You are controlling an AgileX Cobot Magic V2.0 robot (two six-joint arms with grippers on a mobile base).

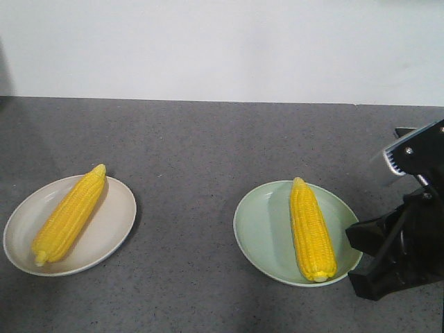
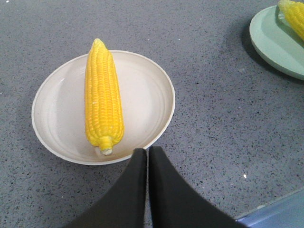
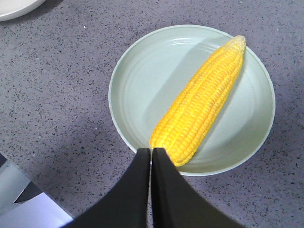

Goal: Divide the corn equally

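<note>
Two corn cobs lay on two plates on the grey desk (image 1: 208, 152): one cob (image 1: 69, 214) on the cream plate (image 1: 111, 229), one cob (image 1: 311, 230) on the pale green plate (image 1: 260, 232). The left gripper (image 2: 147, 151) and right gripper (image 3: 151, 151) each hovered at a plate's rim, jaws pressed together, holding nothing.

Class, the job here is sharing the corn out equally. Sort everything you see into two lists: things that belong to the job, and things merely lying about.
Belongs to the job:
- yellow corn cob on the cream plate
- yellow corn cob on the green plate
- round cream plate
- round pale green plate
- left gripper, shut
- right gripper, shut

Lying about:
- nothing; only the grey speckled tabletop
</note>
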